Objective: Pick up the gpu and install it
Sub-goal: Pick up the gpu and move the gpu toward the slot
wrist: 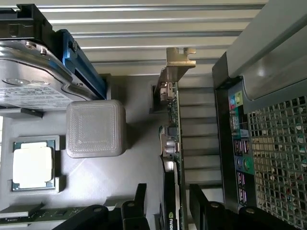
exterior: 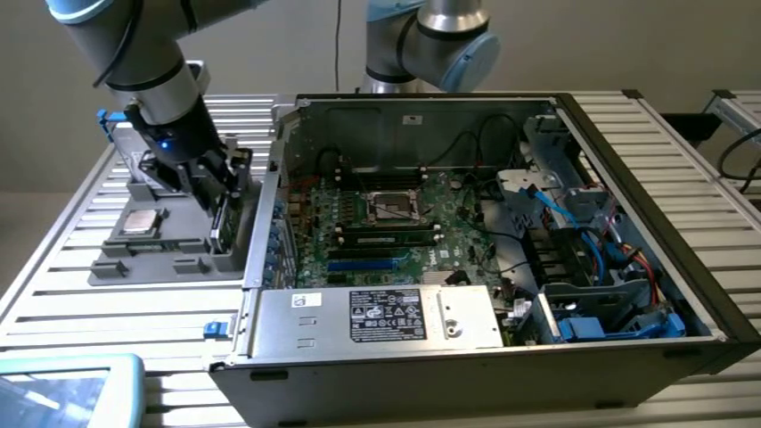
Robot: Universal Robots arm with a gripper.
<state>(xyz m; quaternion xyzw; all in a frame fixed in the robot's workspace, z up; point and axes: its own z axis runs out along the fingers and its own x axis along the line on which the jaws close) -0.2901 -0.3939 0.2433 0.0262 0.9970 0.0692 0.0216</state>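
The gpu (wrist: 174, 143) stands on its edge in a slot of the grey parts tray (exterior: 155, 259), its silver end bracket (wrist: 178, 60) at the far end and green board facing the computer case. In the exterior view the gpu (exterior: 226, 225) sits at the tray's side nearest the case. My gripper (exterior: 221, 183) is lowered over it. In the wrist view my gripper (wrist: 168, 194) is open and straddles the card. One black finger (wrist: 139, 201) stands a small gap off the cooler side. The other finger (wrist: 199, 201) is close to the board side.
The open computer case (exterior: 666, 259) lies at the exterior view's right, with motherboard (exterior: 393, 223) and blue expansion slots (exterior: 369, 265) exposed. On the tray are a square CPU chip (wrist: 32, 166), a white-labelled drive (wrist: 33, 76), a grey block (wrist: 95, 128) and a memory stick (wrist: 29, 215).
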